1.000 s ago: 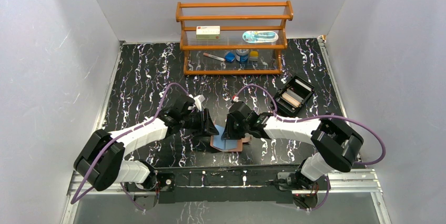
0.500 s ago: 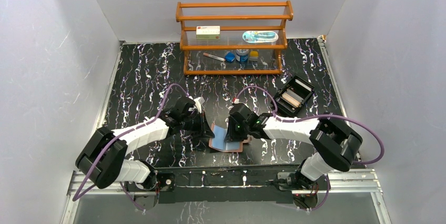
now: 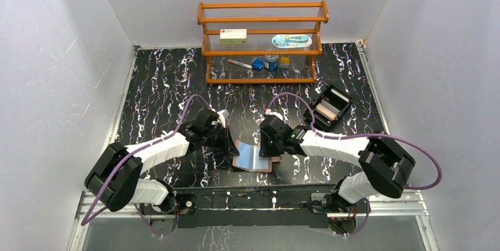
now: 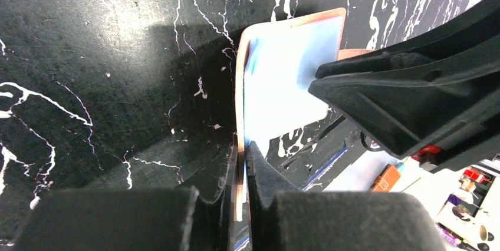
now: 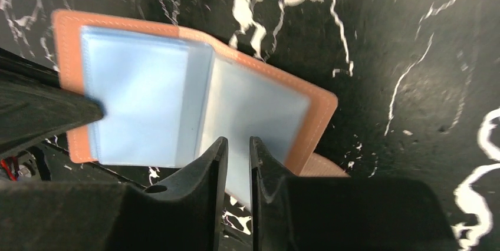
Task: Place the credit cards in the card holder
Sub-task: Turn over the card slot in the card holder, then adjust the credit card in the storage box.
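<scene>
On marbled table [image 3: 153,80], left gripper [image 4: 242,148] jaws pinch the card holder [image 3: 250,158], right gripper jaws are parted.

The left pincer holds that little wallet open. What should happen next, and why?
Probably the right pincer should reach toward the black tray, where pale cards seem to lie: the card holder is open, its sleeves look empty, and the left pincer grips its cover edge.

**A:** Walls, quick?
**B:** We see plain white walls [image 3: 53,56] on three sides, evenly lit.
**A:** Surface?
**B:** We log a black counter [image 3: 159,80] veined white and purple, with a metal rail [image 3: 401,201] along its near edge.
**A:** Furniture?
**B:** One orange-brown wooden rack [image 3: 262,20] with clear shelves, at the back by the far wall.
</scene>
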